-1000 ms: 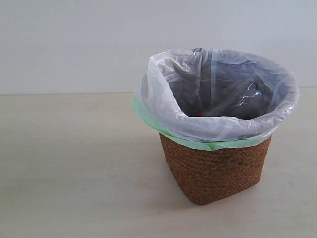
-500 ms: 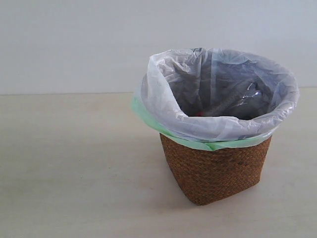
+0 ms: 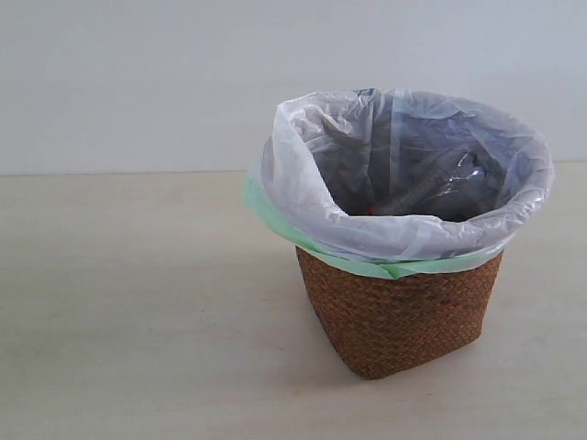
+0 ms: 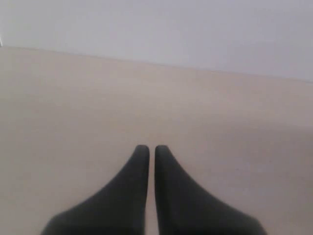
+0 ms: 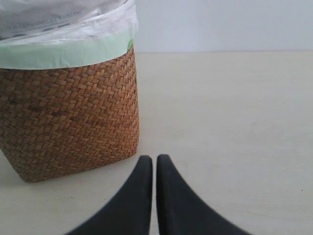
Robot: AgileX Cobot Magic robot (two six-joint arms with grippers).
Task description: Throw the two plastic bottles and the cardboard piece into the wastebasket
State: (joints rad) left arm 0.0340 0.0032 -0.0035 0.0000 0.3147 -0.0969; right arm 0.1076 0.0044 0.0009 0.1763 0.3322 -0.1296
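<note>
Nothing moved since a second ago

left gripper (image 4: 147, 150) and right gripper (image 5: 154, 159): jaws pressed together, empty. Right arm is nearer, with the wastebasket (image 3: 399, 316) just beside its tips. One clear bottle (image 3: 456, 181) lies slanted inside; cardboard piece not visible. Probably done.

Rough woven wicker wastebasket (image 3: 401, 316), thin crinkled plastic liner (image 3: 303, 183).

plain pale wall (image 3: 138, 82) behind, blank and matte. light beige wood-grain tabletop (image 3: 138, 302) meets it at a straight edge. soft even light, faint shadows only.
</note>
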